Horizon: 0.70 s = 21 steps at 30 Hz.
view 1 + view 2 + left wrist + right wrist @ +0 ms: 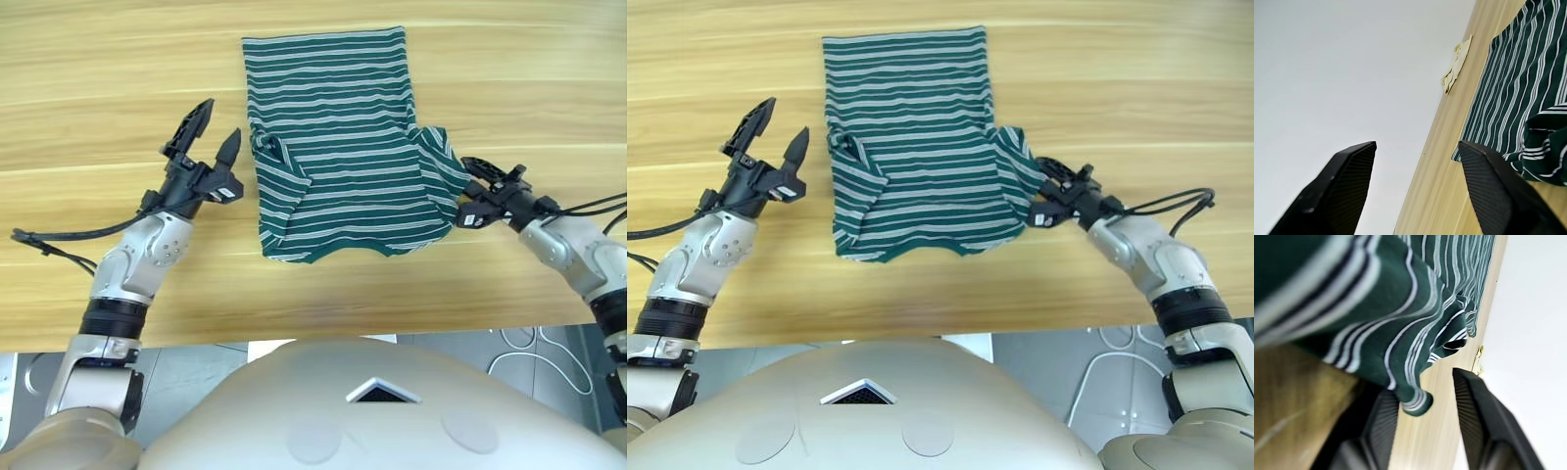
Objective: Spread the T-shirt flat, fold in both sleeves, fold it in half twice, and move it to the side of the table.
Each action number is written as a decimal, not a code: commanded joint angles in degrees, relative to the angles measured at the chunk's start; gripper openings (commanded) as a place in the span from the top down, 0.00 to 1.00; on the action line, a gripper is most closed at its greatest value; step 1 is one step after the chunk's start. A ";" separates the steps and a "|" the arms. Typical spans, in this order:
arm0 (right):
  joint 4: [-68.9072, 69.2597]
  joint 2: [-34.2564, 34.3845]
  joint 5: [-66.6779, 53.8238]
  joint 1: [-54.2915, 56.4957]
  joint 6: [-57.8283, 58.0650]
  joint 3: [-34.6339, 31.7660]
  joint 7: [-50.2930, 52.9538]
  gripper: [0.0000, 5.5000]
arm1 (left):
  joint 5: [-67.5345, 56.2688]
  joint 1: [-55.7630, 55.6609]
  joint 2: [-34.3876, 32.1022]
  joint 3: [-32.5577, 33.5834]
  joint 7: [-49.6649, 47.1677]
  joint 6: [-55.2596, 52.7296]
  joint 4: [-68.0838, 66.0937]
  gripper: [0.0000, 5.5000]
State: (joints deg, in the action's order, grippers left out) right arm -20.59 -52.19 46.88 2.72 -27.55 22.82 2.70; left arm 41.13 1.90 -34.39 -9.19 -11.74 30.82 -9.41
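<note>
One rumpled striped T-shirt (331, 147); left gripper (221, 119) beside it gapes empty, right gripper (470, 191) parted at its sleeve; pale rag (1455, 66) beyond.

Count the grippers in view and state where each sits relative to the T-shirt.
2. The left gripper is left of the T-shirt, apart from it, jaws open. The right gripper is at its right sleeve, jaws open around the cloth's edge.

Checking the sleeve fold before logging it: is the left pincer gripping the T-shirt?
No, the left pincer stands open beside the T-shirt, with bare wood between its fingers and the cloth's left edge.
</note>
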 commanded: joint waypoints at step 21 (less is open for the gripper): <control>1.79 2.03 -1.14 -2.58 -0.18 -2.08 4.32 1.00 | 0.19 0.76 -1.06 0.66 0.67 -0.44 1.65 0.43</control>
State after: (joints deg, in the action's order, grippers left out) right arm -19.18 -52.00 45.83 1.86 -27.45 20.16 6.80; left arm 41.14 2.42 -34.64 -8.57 -11.74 30.83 -8.18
